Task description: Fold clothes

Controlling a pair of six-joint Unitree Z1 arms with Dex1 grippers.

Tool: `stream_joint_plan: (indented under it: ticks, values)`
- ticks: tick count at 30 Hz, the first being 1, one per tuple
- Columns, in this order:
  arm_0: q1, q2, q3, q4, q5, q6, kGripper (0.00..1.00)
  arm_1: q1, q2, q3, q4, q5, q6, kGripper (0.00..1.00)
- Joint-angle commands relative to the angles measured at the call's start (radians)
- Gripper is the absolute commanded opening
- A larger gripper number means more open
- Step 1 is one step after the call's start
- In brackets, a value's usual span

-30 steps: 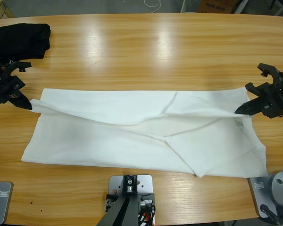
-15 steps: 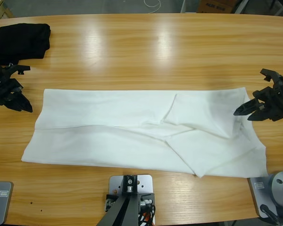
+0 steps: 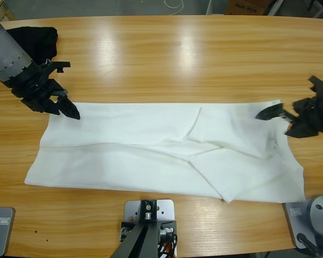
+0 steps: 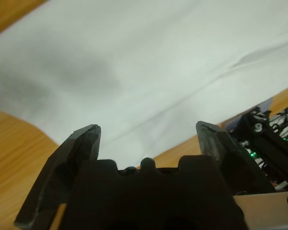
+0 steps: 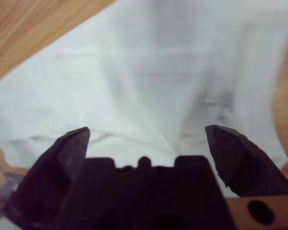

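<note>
At far left of the wooden table (image 3: 167,54), a black folded garment (image 3: 35,40) lies bunched by the back corner, partly behind the left arm. Left gripper (image 3: 70,110) sits over the upper left corner of the white T-shirt (image 3: 129,145), jaws spread wide, nothing between them. Shirt lies flattened along the table's middle, folded lengthwise, creases crossing right of centre. Right gripper (image 3: 274,119) at the shirt's right end, jaws wide apart, empty. Faint dark lettering near the right end in the high view; unreadable. Left wrist view alone shows green lights on rig hardware (image 4: 271,139).
</note>
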State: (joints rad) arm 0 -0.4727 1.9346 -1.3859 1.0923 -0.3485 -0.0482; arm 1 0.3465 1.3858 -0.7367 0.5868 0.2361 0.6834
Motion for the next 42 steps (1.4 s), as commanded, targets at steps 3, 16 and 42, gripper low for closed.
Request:
stream_joint_plan:
  ticks: [3,16,42]
  values:
    - [-0.044,-0.036,0.101,-0.048,-0.015,-0.01,0.784,0.221,0.089,-0.023,0.053,-0.124,0.075,0.919]
    - [-0.052,-0.023,0.122,-0.063,-0.015,-0.01,0.787,0.258,0.286,-0.186,-0.046,-0.121,-0.249,0.792]
    - [-0.057,-0.014,0.142,-0.066,-0.015,-0.01,0.789,0.385,0.611,-0.475,0.087,-0.19,-0.085,0.563]
